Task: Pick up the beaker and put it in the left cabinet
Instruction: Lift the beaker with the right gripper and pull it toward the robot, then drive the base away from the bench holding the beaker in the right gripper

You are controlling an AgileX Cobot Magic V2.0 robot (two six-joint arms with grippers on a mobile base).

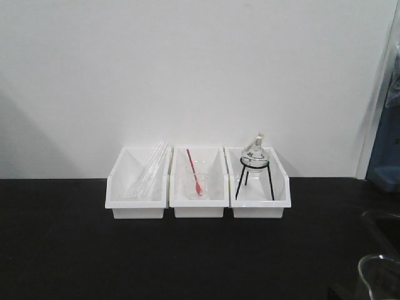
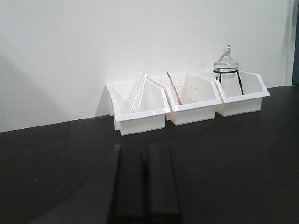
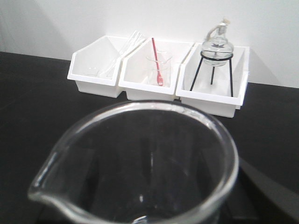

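The beaker (image 3: 140, 158), clear glass with a pour spout at its lower left, fills the lower part of the right wrist view. Its rim also shows at the bottom right corner of the front view (image 1: 378, 272). My right gripper (image 3: 145, 182) is shut on the beaker; its dark fingers show only dimly through the glass on both sides. My left gripper (image 2: 145, 149) is shut and empty, well above the black table, well short of the white bins. The left cabinet is out of view.
Three white bins stand side by side against the white wall: one with glass tubes (image 1: 139, 184), one with a beaker and red rod (image 1: 199, 181), one with a round flask on a black tripod (image 1: 256, 165). A blue object (image 1: 384, 150) stands at the right edge.
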